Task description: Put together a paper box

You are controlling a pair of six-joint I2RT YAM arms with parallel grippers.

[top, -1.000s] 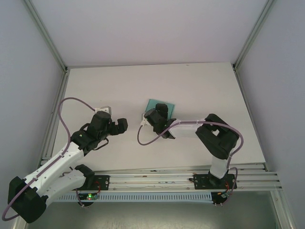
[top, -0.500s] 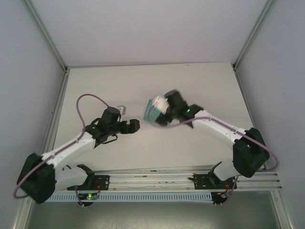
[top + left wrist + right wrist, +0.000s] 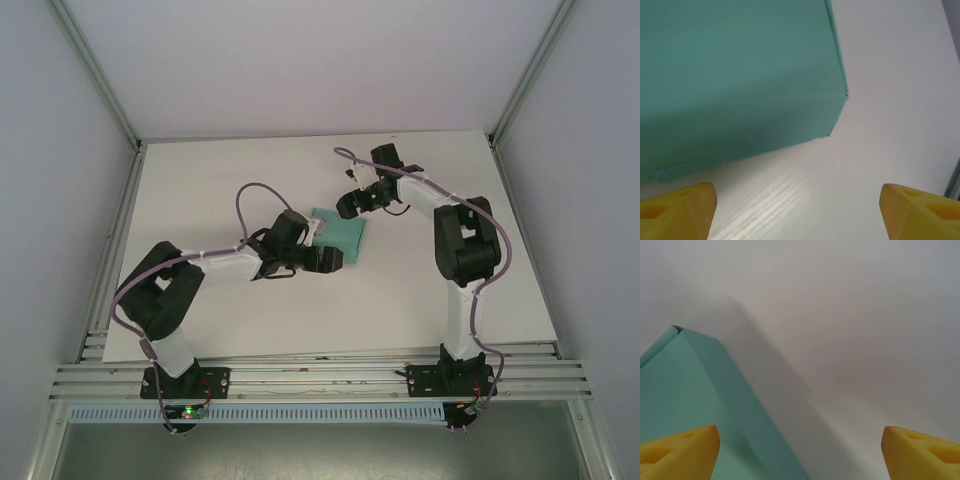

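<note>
In the left wrist view the paper box [image 3: 735,75] runs off the top and left edges, so its full outline cannot be seen. The left fingers [image 3: 677,209] are cut by the bottom edge, leaving just their yellow tips. In the right wrist view the box is cut by the left and bottom edges, and the right fingers [image 3: 922,450] by the bottom edge. From above, the left fingers cover the box's near left corner, and its seams are too small to tell
</note>
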